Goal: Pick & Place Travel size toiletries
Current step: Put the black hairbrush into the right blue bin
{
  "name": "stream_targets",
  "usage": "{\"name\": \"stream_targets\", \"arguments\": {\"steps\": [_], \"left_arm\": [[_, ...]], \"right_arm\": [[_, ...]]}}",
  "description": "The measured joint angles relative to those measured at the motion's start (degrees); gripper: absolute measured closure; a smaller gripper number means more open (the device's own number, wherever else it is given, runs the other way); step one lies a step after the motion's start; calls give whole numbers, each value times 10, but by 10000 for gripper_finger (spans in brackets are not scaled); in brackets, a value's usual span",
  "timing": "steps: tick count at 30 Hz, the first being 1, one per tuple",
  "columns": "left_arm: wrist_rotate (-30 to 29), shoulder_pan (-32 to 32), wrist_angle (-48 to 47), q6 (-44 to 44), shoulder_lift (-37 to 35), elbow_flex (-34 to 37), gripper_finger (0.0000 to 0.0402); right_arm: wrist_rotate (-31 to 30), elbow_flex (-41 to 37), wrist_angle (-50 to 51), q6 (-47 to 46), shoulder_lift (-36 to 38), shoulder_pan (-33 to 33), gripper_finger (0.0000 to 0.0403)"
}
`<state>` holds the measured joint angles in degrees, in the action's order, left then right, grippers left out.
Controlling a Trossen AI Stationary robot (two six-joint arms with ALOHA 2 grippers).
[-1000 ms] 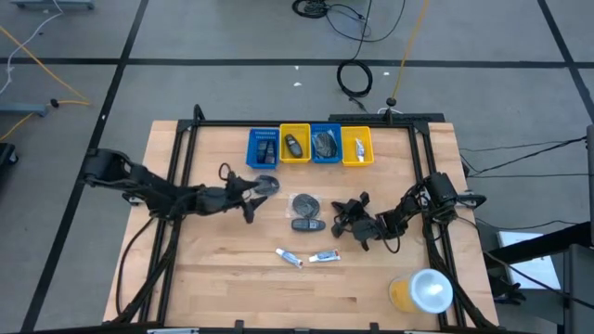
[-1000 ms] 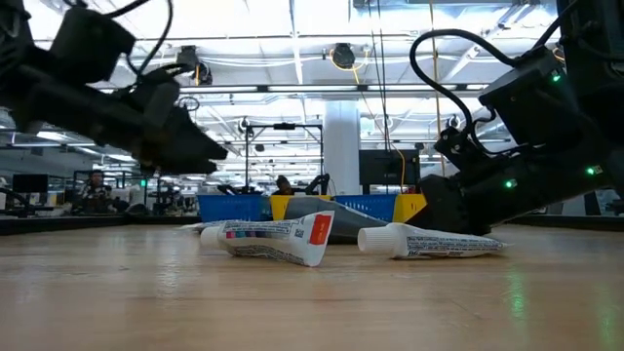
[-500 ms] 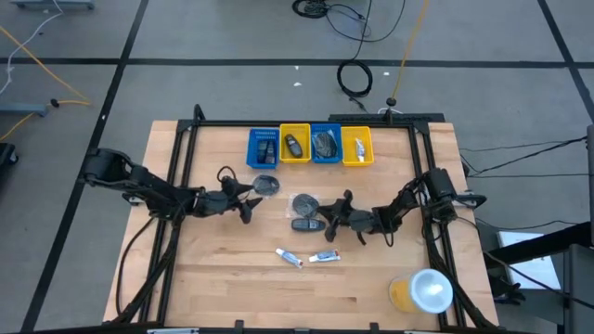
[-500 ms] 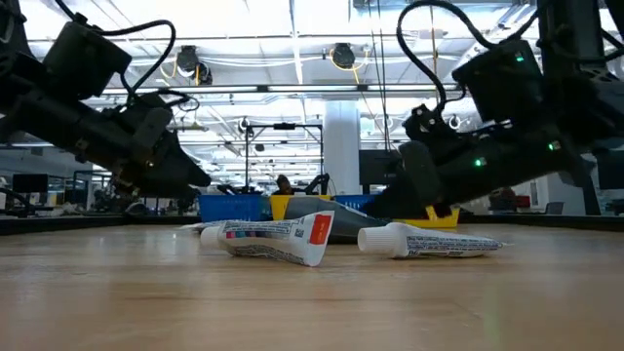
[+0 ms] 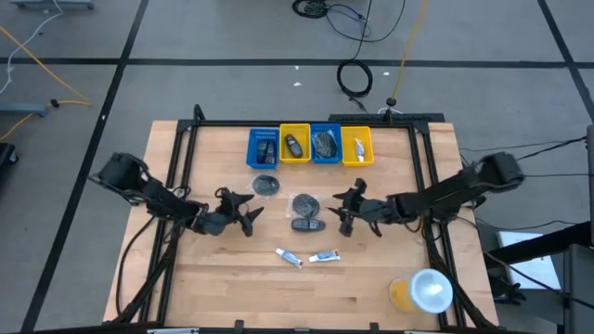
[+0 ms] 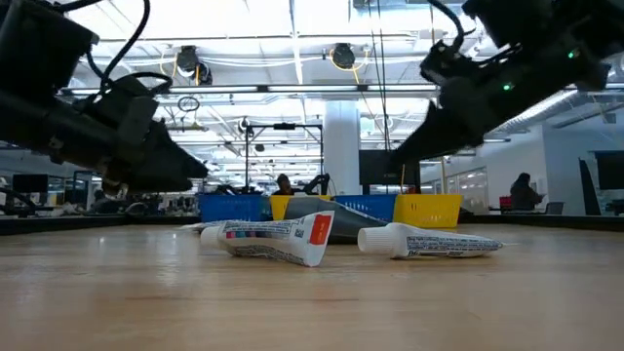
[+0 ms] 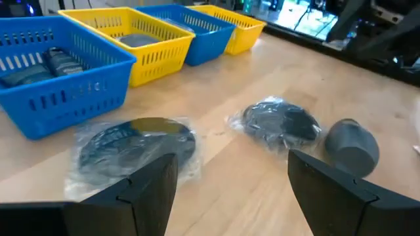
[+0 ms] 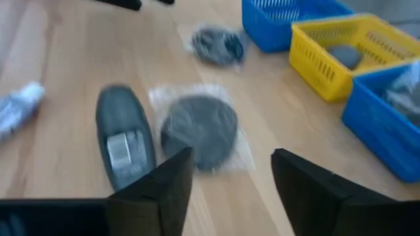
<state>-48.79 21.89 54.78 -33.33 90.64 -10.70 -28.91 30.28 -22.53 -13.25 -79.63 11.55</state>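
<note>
I had both arms low over the worktop (image 5: 186, 288), each gripper partly open and holding nothing. The right gripper (image 5: 348, 208) sat right of centre in the high view, and the dark bottle (image 5: 307, 224) lay just left of it and slightly lower, long axis running left to right. The bagged disc (image 5: 303, 203) rested just above the bottle, directly left of the gripper. I judged the right arm nearer to both. The left gripper (image 5: 243, 208) hovered left of centre, with a second disc (image 5: 266, 185) up and to its right, near the blue bin (image 5: 252, 148). Two white tubes (image 5: 306, 257) lay lower centre, apart from either gripper.
</note>
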Motion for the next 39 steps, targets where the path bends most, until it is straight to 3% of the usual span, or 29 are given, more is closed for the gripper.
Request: {"name": "stream_targets", "arguments": {"steps": [4, 12, 18, 25, 34, 39], "left_arm": [[4, -5, 3, 1, 54, -25, 117], [117, -48, 3, 77, 95, -81, 117], [188, -82, -45, 136, 95, -128, 117], [223, -144, -158, 85, 95, -177, 117], [327, -223, -174, 94, 111, -208, 117], [337, -235, -171, 94, 161, -234, 117]], "right_arm": [[44, 0, 82, -6, 36, -16, 171], [156, 2, 30, 71, -30, -52, 140], [159, 42, 31, 233, -92, -56, 144], [156, 79, 40, 389, -141, -67, 145], [157, 90, -5, 529, -191, -82, 152], [157, 95, -61, 597, -225, -90, 161]]}}
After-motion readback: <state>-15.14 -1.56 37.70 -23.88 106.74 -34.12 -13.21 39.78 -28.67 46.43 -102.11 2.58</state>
